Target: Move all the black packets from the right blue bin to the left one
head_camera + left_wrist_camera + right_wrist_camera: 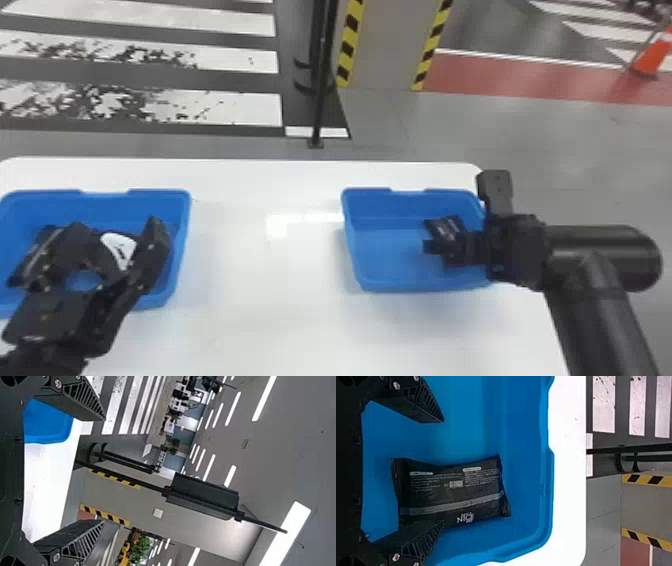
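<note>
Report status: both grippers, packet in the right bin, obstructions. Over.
Left gripper open at left bin. Right gripper open above black packet, not gripped. Packet flat in right bin, nothing seen covering it.

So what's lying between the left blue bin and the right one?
In the head view, a bare stretch of white table lies between the left blue bin and the right blue bin.
</note>
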Robot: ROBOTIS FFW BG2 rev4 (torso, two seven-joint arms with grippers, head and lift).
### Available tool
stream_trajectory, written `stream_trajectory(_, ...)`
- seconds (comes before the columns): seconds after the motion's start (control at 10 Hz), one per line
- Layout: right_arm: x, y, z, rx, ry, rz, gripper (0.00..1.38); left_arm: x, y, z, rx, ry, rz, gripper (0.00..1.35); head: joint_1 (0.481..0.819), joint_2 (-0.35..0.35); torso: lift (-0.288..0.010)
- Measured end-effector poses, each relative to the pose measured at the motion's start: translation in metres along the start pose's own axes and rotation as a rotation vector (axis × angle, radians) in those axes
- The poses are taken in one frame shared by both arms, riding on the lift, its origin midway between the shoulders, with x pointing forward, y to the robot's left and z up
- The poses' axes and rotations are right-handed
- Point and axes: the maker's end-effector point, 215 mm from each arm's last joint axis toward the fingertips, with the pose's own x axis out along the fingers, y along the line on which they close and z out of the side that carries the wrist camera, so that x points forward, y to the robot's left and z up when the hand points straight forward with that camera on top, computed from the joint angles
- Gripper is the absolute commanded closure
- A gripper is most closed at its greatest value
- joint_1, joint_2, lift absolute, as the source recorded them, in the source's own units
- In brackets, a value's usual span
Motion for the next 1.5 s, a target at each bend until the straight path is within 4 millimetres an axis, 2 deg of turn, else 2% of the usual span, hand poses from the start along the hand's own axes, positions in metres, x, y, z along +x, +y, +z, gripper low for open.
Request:
stream_trajectory(0.3, 0.008, -0.001, -0.001, 0.018, 0.004, 0.011, 0.15, -0.001, 0.002, -0.002, -0.001, 0.009, 0.001, 0.13, 0.695, -0.201, -0.140)
stream_trajectory(0.4, 0.010, -0.002, -0.003, 0.021, 0.008, 0.010, 0.40, -0.001, 0.003, -0.003, 0.000, 0.010, 0.002, 0.13, 0.695, -0.202, -0.140)
stream_trajectory(0.5, 0.011, -0.002, -0.005, 0.029, 0.012, 0.015, 0.86, -0.001, 0.004, -0.003, 0.001, 0.011, 0.004, 0.13, 0.695, -0.202, -0.140)
stream_trajectory(0.6, 0.012, -0.001, -0.004, 0.035, 0.007, 0.023, 1.15, -0.001, 0.005, -0.002, 0.002, 0.010, 0.005, 0.13, 0.695, -0.199, -0.140)
stream_trajectory(0.9, 0.008, 0.012, 0.001, 0.046, -0.033, 0.054, 1.21, -0.002, 0.008, -0.001, 0.005, 0.008, 0.011, 0.13, 0.695, -0.181, -0.140)
stream_trajectory(1.1, 0.010, 0.021, -0.006, 0.060, -0.047, 0.085, 1.21, -0.003, 0.010, 0.001, 0.006, 0.002, 0.015, 0.13, 0.695, -0.170, -0.140)
stream_trajectory(1.3, 0.006, 0.034, -0.002, 0.070, -0.111, 0.126, 1.21, -0.004, 0.013, 0.002, 0.006, -0.002, 0.021, 0.13, 0.695, -0.154, -0.140)
stream_trajectory(1.4, -0.003, 0.042, 0.006, 0.065, -0.168, 0.146, 1.21, -0.004, 0.014, 0.003, 0.007, -0.005, 0.022, 0.13, 0.695, -0.143, -0.140)
stream_trajectory(1.5, -0.023, 0.058, 0.021, 0.056, -0.253, 0.177, 1.21, -0.005, 0.014, 0.004, 0.005, -0.009, 0.023, 0.13, 0.695, -0.125, -0.140)
